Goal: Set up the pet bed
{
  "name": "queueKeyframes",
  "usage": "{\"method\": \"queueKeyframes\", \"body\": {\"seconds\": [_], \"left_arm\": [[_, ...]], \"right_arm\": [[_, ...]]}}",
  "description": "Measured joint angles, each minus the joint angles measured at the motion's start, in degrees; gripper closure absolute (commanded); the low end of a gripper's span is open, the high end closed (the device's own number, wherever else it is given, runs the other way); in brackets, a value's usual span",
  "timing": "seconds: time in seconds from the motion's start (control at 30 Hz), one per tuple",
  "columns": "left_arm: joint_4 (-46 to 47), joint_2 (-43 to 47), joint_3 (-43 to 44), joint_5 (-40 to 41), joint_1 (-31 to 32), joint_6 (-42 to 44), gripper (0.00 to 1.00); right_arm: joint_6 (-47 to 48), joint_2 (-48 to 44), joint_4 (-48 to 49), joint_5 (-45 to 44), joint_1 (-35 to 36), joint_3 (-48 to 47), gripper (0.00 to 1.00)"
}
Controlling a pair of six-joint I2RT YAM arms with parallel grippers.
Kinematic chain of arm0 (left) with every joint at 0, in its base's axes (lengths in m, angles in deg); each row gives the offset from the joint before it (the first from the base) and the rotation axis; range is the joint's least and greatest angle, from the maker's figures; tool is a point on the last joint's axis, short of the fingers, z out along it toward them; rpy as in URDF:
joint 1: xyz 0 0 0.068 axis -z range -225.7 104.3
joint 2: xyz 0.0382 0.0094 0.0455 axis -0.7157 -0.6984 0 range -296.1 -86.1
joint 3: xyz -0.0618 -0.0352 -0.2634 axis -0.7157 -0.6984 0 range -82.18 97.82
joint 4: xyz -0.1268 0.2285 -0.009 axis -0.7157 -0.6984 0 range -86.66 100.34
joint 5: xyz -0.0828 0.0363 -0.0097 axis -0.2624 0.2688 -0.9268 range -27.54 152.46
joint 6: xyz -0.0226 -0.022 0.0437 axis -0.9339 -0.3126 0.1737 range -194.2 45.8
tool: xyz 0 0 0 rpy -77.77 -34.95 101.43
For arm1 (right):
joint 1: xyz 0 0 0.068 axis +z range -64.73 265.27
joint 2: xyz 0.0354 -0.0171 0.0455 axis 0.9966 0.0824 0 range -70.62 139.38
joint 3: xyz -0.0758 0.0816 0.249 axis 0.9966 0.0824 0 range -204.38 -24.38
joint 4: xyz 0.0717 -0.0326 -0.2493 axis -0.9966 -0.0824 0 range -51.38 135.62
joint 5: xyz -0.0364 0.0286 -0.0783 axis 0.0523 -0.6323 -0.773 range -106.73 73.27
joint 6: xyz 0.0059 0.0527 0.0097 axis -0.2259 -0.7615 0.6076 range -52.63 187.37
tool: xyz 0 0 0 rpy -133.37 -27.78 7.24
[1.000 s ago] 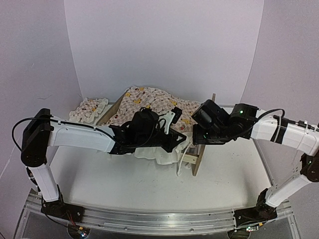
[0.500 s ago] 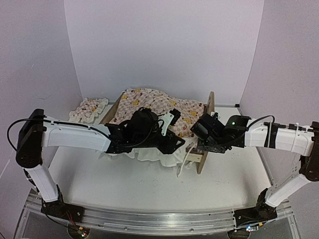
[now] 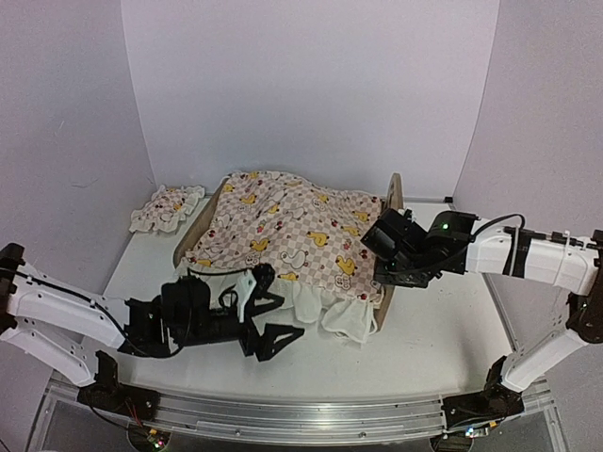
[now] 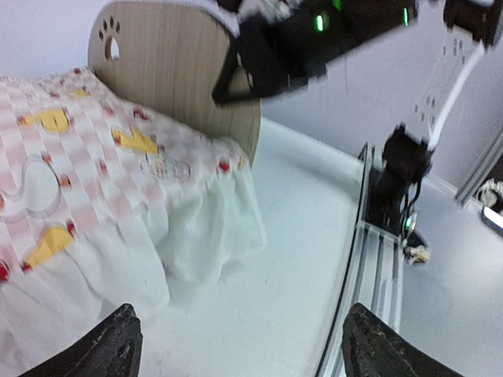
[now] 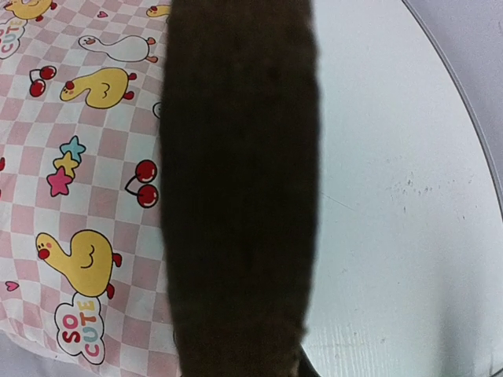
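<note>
The pet bed shows as a plywood headboard point(image 3: 394, 191) with a paw-print cutout point(image 4: 110, 35) and a low board at the left end point(image 3: 193, 231). A pink checkered duck-print cover point(image 3: 283, 226) lies spread over the frame and hides the base. Its white ruffle point(image 3: 325, 306) hangs onto the table. My right gripper point(image 3: 384, 262) is shut on the headboard's front part. In the right wrist view the dark board edge point(image 5: 236, 196) fills the middle. My left gripper point(image 3: 283, 315) hovers low in front of the bed, open and empty point(image 4: 244, 345).
A small ruffled pillow point(image 3: 168, 205) lies at the back left beside the bed. The aluminium rail point(image 3: 301, 414) runs along the near table edge, close under my left gripper. White walls close in the back and sides.
My left gripper has let go of the cover, opened wide and drawn back toward the front left. The cover now lies spread over the bed. My right gripper dropped and shut on the headboard.
</note>
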State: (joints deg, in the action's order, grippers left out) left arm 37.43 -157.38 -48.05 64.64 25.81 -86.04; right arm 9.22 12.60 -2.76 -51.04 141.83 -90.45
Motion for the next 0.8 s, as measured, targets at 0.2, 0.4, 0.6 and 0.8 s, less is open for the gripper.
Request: {"method": "queueKeyframes", "body": {"seconds": [0.2,0.4,0.6,0.8], "left_arm": [[12.96,-14.21,-7.28,2.86,6.19,5.9,0.33],[28.46,-32.39,-3.74,7.78,8.41,13.53,0.59],[38.66,-47.52,8.2,14.16,8.17,18.69,0.86],[45.77,-55.98,15.37,18.88,7.52,21.51,0.88]], "right_arm": [[-0.15,-0.57,-2.91,1.16,0.0,-2.36,1.0],[-0.24,-0.57,-5.18,2.12,0.0,-4.87,1.0],[-0.2,-0.57,-7.21,2.86,0.0,-7.08,1.0],[0.04,-0.57,-7.39,3.3,0.07,-7.65,1.0]]}}
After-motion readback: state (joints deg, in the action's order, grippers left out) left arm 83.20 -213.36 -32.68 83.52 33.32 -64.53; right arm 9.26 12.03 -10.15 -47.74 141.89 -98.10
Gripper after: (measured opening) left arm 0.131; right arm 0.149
